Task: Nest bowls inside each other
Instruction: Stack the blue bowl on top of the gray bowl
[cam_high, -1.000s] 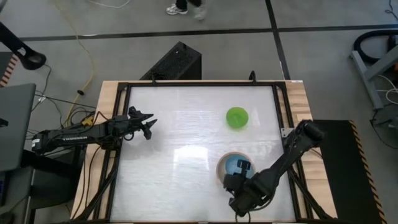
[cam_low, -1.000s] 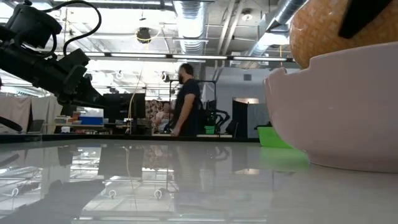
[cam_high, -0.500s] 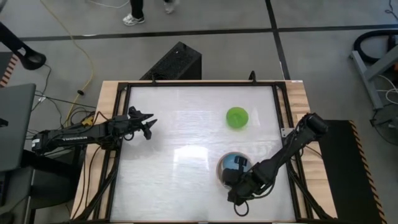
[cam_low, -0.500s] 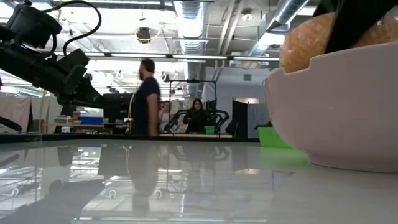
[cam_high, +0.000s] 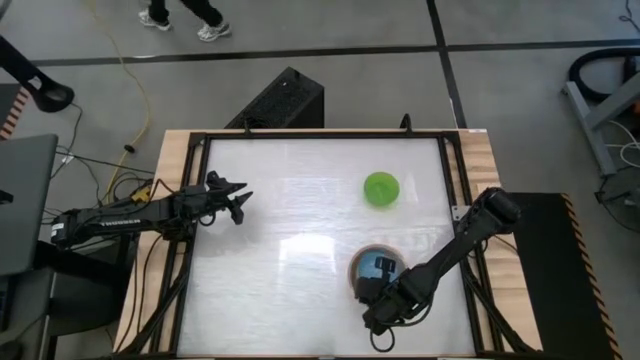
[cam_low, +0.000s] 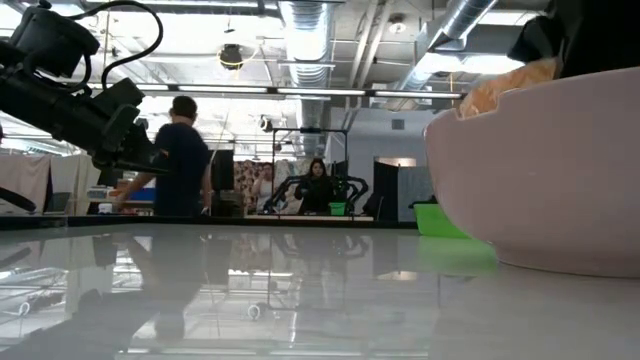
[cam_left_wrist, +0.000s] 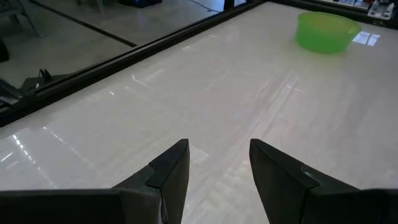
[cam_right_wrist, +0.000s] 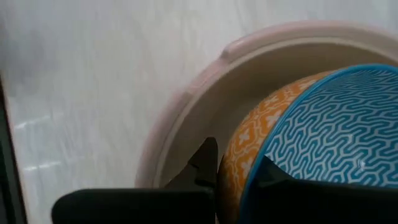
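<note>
A large cream-white bowl (cam_high: 353, 272) (cam_low: 540, 180) stands on the table near its right near corner. Over and partly inside it is a smaller bowl, orange-patterned outside (cam_right_wrist: 249, 143) (cam_low: 505, 85) and blue-patterned inside (cam_high: 378, 266). My right gripper (cam_right_wrist: 239, 167) (cam_high: 374, 292) is shut on that bowl. A small bright-green bowl (cam_high: 381, 188) (cam_left_wrist: 326, 31) stands upright on the table's far right part. My left gripper (cam_high: 238, 203) (cam_left_wrist: 217, 162) waits open above the table's left side, with nothing between its fingers. My right gripper pinches the patterned bowl's rim (cam_right_wrist: 245, 177) on its near side. One finger (cam_right_wrist: 204, 163) is on the orange outside and the other (cam_right_wrist: 273, 174) is inside on the blue. The fingers slant down from the near right. The bowl sits tilted, its lower part within the cream-white bowl's rim.
A dark frame (cam_high: 190, 200) runs around the white tabletop. A black box (cam_high: 285, 100) lies on the floor beyond the far edge. People (cam_low: 180, 160) move in the room behind. The table's middle and near left are bare.
My right gripper has gone down and a little toward the table's left, staying shut on the patterned bowl. That bowl has sunk from well above the cream-white bowl's rim to mostly inside it. The cream-white and green bowls have stayed in place.
</note>
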